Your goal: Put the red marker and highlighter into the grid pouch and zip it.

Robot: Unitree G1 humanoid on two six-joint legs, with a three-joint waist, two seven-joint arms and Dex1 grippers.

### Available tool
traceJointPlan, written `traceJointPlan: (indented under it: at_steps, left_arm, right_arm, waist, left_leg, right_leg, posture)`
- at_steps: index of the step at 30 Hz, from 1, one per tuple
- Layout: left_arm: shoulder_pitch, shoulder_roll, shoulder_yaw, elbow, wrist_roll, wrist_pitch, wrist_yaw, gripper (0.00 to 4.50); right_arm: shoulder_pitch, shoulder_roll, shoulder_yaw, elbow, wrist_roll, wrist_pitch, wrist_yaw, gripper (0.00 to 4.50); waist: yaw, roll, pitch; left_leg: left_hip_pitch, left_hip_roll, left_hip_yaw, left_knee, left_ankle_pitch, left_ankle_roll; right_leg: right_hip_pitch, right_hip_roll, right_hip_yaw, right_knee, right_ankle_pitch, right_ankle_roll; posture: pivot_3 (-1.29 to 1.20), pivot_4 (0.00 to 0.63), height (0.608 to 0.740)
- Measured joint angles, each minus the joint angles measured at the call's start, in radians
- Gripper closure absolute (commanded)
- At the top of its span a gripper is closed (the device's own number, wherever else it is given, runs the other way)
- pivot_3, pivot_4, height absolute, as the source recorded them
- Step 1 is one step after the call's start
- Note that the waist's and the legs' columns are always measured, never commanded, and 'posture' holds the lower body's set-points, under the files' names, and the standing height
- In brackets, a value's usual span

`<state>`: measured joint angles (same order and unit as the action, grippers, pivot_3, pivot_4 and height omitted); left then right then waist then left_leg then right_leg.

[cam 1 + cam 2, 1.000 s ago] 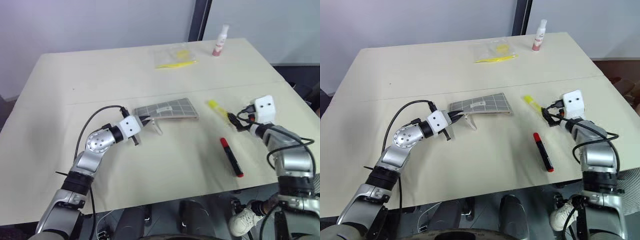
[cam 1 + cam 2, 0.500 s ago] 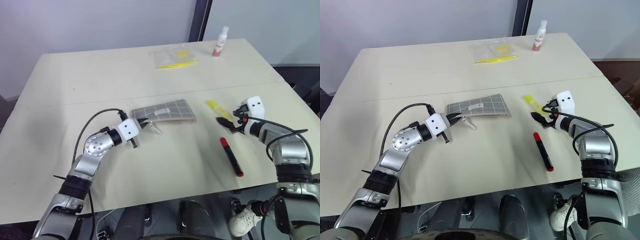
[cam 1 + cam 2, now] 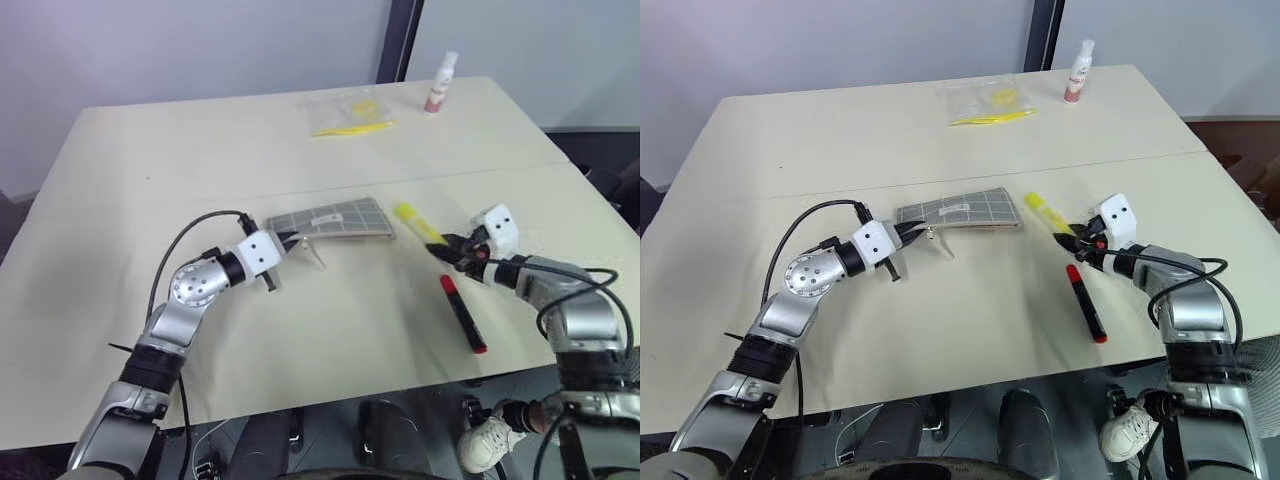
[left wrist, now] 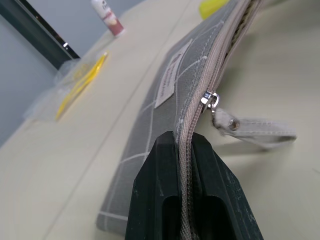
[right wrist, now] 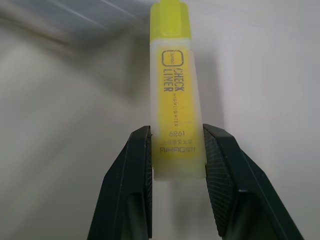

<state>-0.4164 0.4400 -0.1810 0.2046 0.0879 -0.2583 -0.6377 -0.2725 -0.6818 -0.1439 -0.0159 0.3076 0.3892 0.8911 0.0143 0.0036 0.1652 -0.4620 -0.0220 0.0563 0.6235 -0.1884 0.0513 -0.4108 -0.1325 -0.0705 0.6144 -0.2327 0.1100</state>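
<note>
Grid pouch (image 3: 338,218) lies mid-table, its zippered edge pinched at the near-left end by the left gripper (image 4: 185,150), jaws clamped together on the fabric. Just right of it, the right gripper (image 5: 177,155) clamps the highlighter (image 3: 417,224) by one end. The red marker (image 3: 462,312) rests on the table (image 3: 200,150) nearby.

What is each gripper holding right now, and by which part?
The left gripper pinches the grid pouch at its zipper edge near one end. The right gripper clamps the highlighter at its rear end.
</note>
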Motion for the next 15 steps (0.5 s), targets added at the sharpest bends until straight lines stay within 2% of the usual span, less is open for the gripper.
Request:
traceJointPlan:
  at_steps: [4,6,11,15]
  left_arm:
    - [-0.012,0.000,0.000,0.023,0.007,0.000,0.002,4.50]
    - [-0.012,-0.001,0.000,0.031,0.010,-0.001,0.000,4.50]
    - [-0.026,-0.013,-0.005,0.034,0.010,-0.011,-0.005,4.50]
    - [-0.025,-0.012,-0.005,0.039,0.010,-0.013,-0.009,4.50]
  right_arm:
    - [0.113,-0.055,-0.023,-0.200,0.046,-0.033,0.071,3.63]
    - [0.162,-0.061,0.015,-0.277,0.049,-0.032,0.082,3.63]
    - [0.166,-0.073,0.090,-0.264,-0.039,-0.072,0.049,3.63]
    - [0.152,-0.055,0.089,-0.210,-0.062,-0.093,0.008,3.63]
  waist:
    - [0.003,-0.001,0.000]
    - [0.000,-0.002,0.001]
    - [0.001,-0.002,0.001]
    - [0.002,-0.002,0.001]
  left_leg:
    - [0.000,0.000,-0.001,0.001,-0.001,-0.002]
    - [0.000,0.000,-0.002,0.001,-0.002,-0.003]
    - [0.000,0.000,-0.001,0.002,-0.002,-0.003]
    - [0.000,0.000,-0.001,0.002,-0.002,-0.003]
  right_leg:
    - [0.001,0.000,-0.001,0.000,0.000,0.000]
    - [0.001,-0.001,-0.001,-0.001,-0.002,-0.003]
    - [0.001,-0.002,-0.001,-0.002,-0.002,-0.003]
    - [0.001,-0.002,-0.001,-0.002,-0.002,-0.003]
  posture:
    - [0.00,0.150,0.740]
    - [0.00,0.150,0.740]
    - [0.00,0.150,0.740]
    - [0.00,0.150,0.740]
